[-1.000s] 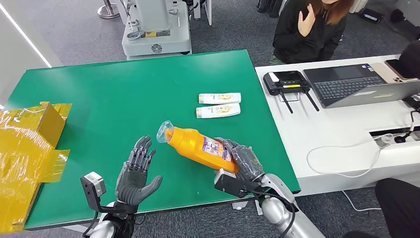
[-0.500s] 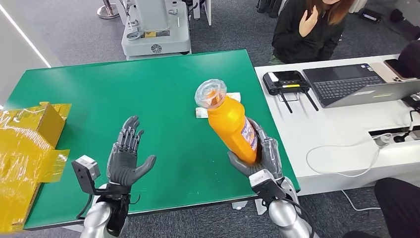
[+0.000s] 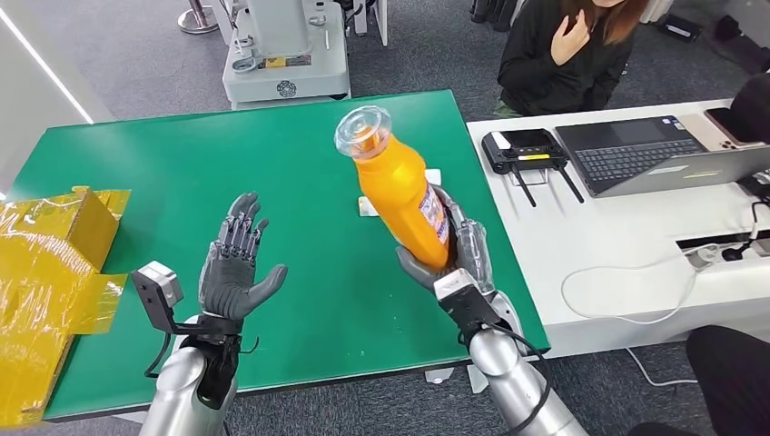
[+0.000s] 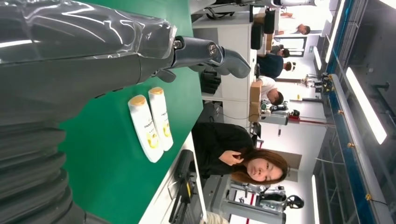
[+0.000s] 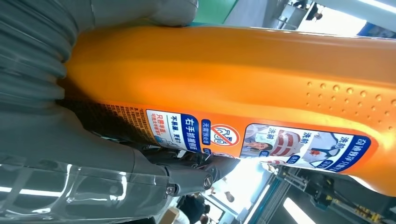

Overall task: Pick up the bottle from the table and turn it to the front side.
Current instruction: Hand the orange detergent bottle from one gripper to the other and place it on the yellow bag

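Right hand [image 3: 459,259] grips the orange bottle [image 3: 399,191] around its lower body, fingers wrapped on the base end, thumb side toward the robot's middle; the right wrist view confirms a firm wrap, grey fingers [image 5: 154,163] lying across the label edge and bottle [image 5: 233,79] body pressed into the palm. Bottle is off the green table [image 3: 182,182], lifted above it, near upright. Long axis runs from the hand up and slightly toward the robot's left and away, clear cap [image 3: 362,127] at the top end, tilted, not vertical. Label strip [image 3: 431,213] sits on the bottle's right flank in head view, so the printed face points sideways toward the white desk [image 3: 626,236], not at the camera; judged as not yet at the front side. Coming move likely turns on rotation about that long axis, wrist roll by the holding hand, or a handoff. Left hand [image 3: 234,272] is empty, fingers spread apart, palm up and raised over the table, well apart from the bottle on the robot's left; right hand is the nearer one by far since it holds the thing. In the left wrist view the left hand [image 4: 70,56] holds nothing, with two small white bottles [image 4: 152,122] lying side by side on the table beyond it; they also sit just behind the held bottle in head view, partly hidden. Risk guess: bottle is top-heavy in a low grip, may slip during roll.
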You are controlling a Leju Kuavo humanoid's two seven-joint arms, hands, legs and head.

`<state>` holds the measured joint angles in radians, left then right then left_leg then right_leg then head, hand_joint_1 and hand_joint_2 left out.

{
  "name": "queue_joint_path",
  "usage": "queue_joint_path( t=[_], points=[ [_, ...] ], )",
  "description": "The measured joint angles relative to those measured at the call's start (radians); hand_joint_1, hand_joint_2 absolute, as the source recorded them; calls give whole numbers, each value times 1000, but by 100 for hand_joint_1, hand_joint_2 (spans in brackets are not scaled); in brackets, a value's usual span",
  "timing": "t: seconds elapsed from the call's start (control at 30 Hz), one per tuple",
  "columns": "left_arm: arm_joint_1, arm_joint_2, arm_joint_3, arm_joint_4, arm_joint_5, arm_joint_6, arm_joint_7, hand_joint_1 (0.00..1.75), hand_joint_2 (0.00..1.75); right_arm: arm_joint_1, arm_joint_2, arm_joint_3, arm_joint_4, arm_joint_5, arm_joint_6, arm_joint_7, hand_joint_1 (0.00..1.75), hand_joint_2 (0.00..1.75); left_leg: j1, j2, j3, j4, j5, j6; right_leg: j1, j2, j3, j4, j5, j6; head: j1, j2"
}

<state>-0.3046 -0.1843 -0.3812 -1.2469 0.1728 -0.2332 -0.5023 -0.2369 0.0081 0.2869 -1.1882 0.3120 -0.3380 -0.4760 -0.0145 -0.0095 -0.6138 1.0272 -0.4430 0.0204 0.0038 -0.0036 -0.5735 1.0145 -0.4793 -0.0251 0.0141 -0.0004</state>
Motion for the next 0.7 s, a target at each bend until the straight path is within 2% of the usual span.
queue_joint_path(
  t=[0.3,0.5,0.7],
  points=[
    [-110,-14,0,1,6,-38,50,0,175,-251,103,37,358,81,28,9,175,175,0,0,0,0,3,0,0,0,0,1,2,0,0,0],
    [-199,-35,-5,64,40,-66,62,0,175,-317,171,70,487,114,23,13,175,175,0,-1,-1,0,3,0,0,0,-1,1,2,0,0,0],
    [-277,-62,-6,195,78,-80,56,0,175,-334,204,89,531,146,12,12,175,175,0,0,-2,0,3,0,0,0,-2,0,2,0,0,0]
  ],
)
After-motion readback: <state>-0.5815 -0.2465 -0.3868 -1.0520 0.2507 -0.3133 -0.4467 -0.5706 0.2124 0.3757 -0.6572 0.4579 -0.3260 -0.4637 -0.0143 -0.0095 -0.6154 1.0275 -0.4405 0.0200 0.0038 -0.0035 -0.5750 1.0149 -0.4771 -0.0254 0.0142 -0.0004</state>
